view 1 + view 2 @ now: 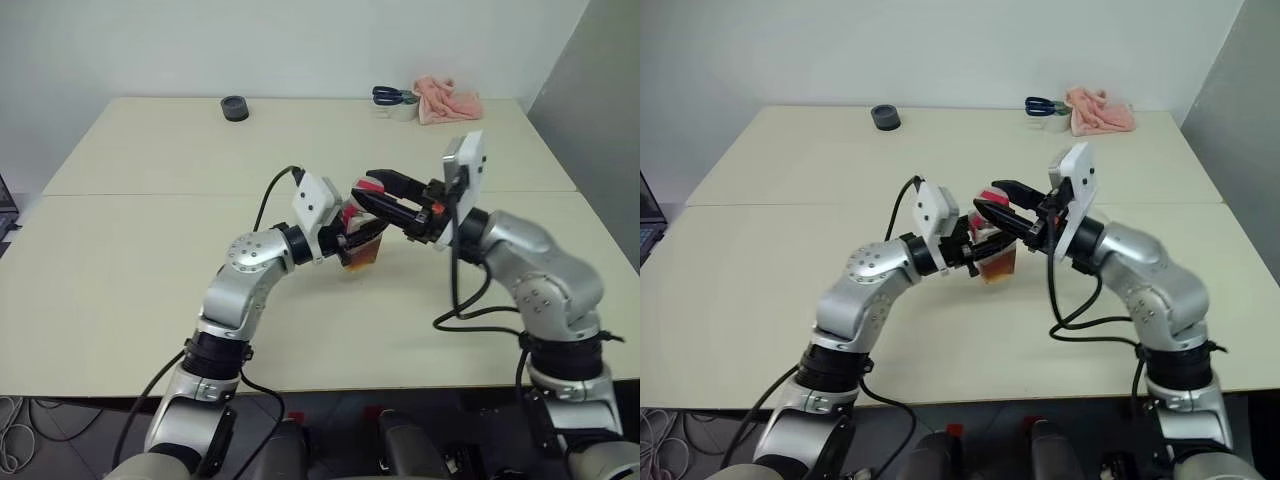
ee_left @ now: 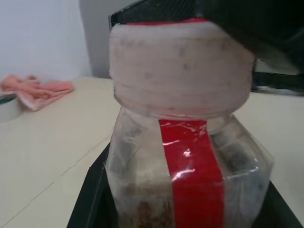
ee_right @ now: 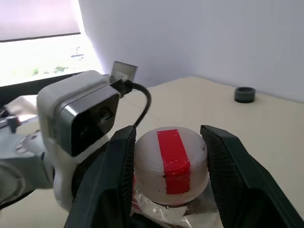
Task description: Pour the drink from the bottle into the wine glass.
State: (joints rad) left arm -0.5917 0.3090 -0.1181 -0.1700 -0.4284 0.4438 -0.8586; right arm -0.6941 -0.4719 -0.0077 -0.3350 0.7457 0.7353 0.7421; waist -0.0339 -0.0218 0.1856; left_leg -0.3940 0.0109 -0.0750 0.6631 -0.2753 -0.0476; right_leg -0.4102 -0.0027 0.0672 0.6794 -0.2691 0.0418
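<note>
Uncapping step, by the look of it: left gripper (image 1: 975, 250) was clamped on the bottle (image 1: 997, 255), held above the tabletop (image 1: 760, 290). Right gripper (image 3: 166, 164) had closed around the cap (image 3: 171, 161). Next move likely called for twisting it off.

Both arms raised and bent inward, wrists meeting at centre above the bench (image 1: 120, 290). Left gripper (image 1: 358, 238) points right, roughly level, clamped tight on the bottle (image 2: 190, 190) body, holding it upright. Right gripper (image 3: 167, 156) points left from the opposite side, slightly higher; its two black fingers (image 3: 121, 171) bracket the cap (image 3: 172, 164), one each side, pressed against it. Wrist cameras on both arms face each other.
</note>
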